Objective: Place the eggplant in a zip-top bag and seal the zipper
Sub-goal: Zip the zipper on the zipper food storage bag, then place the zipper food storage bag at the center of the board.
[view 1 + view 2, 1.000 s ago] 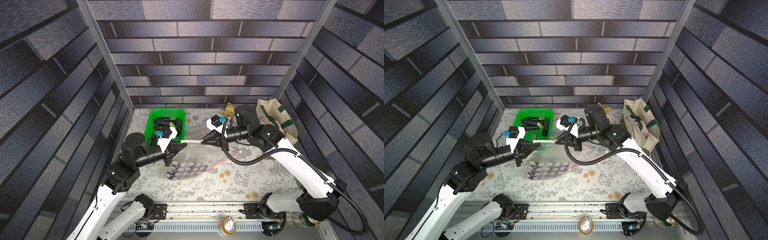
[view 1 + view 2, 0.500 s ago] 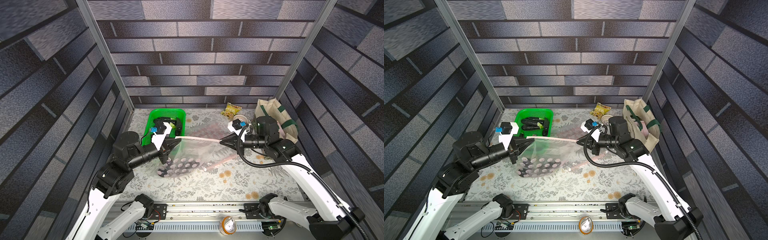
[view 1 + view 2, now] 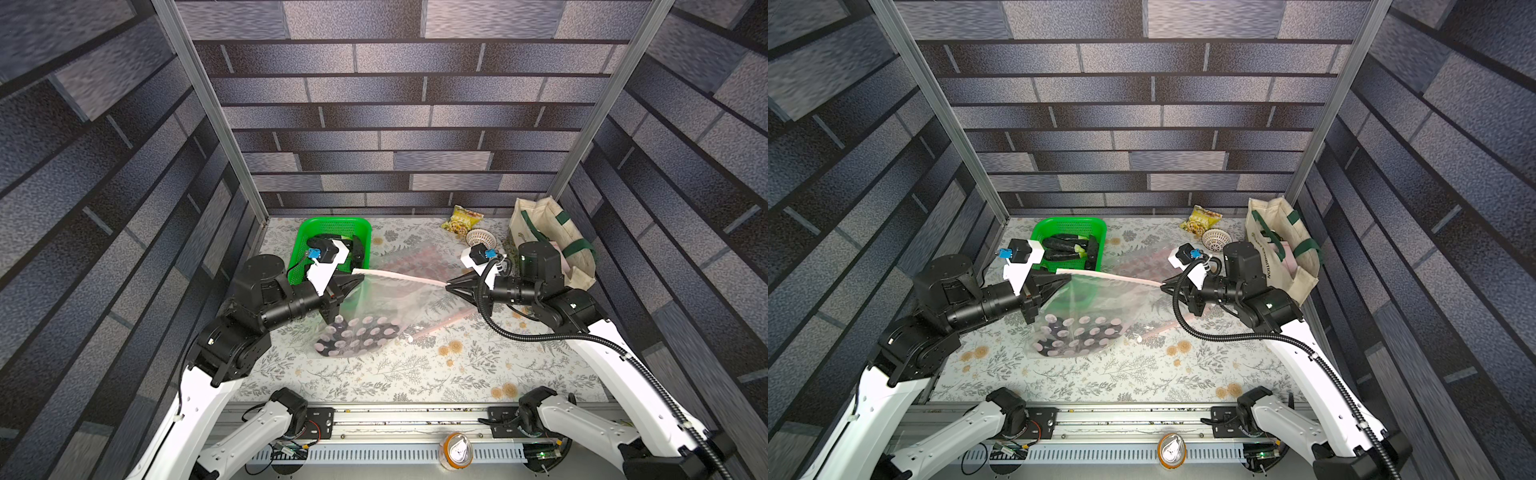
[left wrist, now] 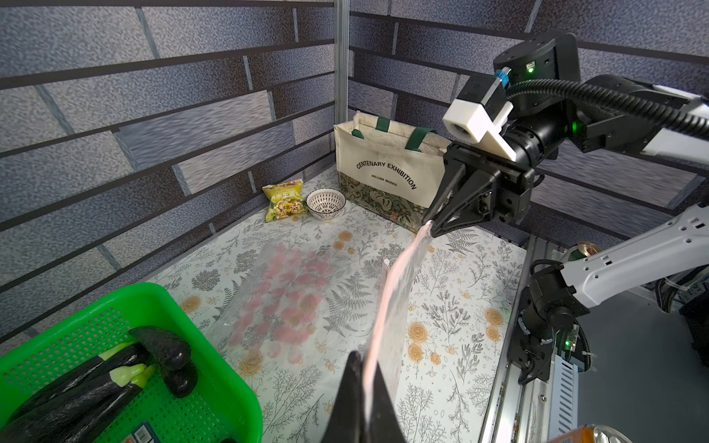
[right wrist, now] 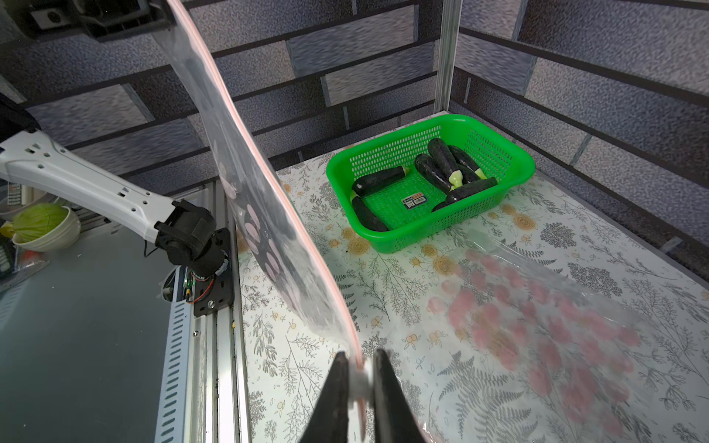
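A clear zip-top bag [image 3: 374, 305] with pink dots hangs stretched between my two grippers, its pink zipper strip [image 3: 399, 275] taut and pressed flat along its length. A dark eggplant [image 3: 353, 338] lies in the bag's sagging bottom, just above the table. My left gripper [image 3: 360, 277] [image 4: 364, 358] is shut on one end of the zipper. My right gripper [image 3: 448, 284] [image 5: 360, 360] pinches the other end, with the white zipper end between its narrowly parted fingers. In the left wrist view the right gripper [image 4: 431, 226] is seen at the strip's far tip.
A green basket [image 3: 332, 222] with several eggplants [image 3: 1063, 245] stands at the back left. A second dotted bag [image 4: 284, 303] lies flat mid-table. Snack packet [image 3: 462, 218], small bowl [image 3: 480, 237] and tote bag [image 3: 544, 232] stand back right. A can [image 3: 457, 451] sits on the front rail.
My right gripper has run rightward along the zipper from close to the left gripper out to the far end. The bag is now stretched wide, and the left gripper has drawn slightly left.
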